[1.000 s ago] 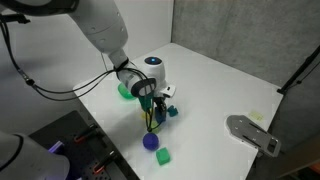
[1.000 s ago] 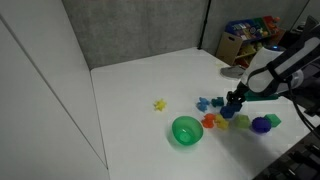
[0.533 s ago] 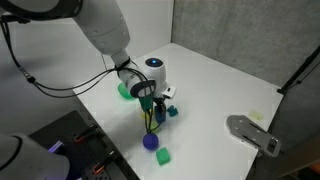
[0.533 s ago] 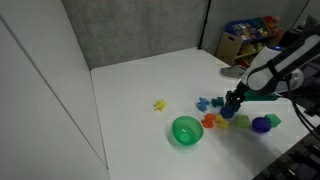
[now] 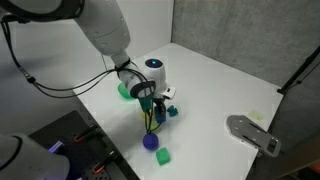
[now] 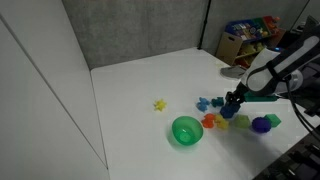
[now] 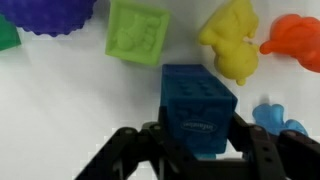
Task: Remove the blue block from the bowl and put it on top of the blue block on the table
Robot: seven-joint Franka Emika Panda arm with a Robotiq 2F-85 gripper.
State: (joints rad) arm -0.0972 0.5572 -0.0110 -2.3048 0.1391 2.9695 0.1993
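The tool (image 7: 200, 138) comes in from the bottom edge of the wrist view, its two dark fingers (image 7: 162, 135) pinching the blue block (image 7: 198, 100) from either side. The block is upright, with its studded top face towards the camera. Whether it rests on anything or hangs clear of the white worktop (image 7: 80, 110) cannot be told from here. Just beside the block's lower right corner lies a small blue toy (image 7: 275, 118). Beyond the block sits a green block (image 7: 140, 35), tilted a little. Left of that is a knobbly purple ball (image 7: 50, 12), cut off by the frame. Beyond the blue block and to its right lies a yellow toy (image 7: 235, 45), with an orange toy (image 7: 295, 40) past it at the frame's edge. In an exterior view the tool (image 6: 233, 103) stands over this cluster of toys, and the blue block in its grip can be made out. The green bowl (image 6: 186, 130) sits apart from the blue block, on the side away from the ball (image 6: 261, 124) and green block (image 6: 275, 119). A yellow star (image 6: 158, 104) lies farther off, past the bowl. In an exterior view the tool (image 5: 152, 112) points down, with the bowl (image 5: 124, 90) partly hidden behind it and the ball (image 5: 150, 142) nearer the camera.
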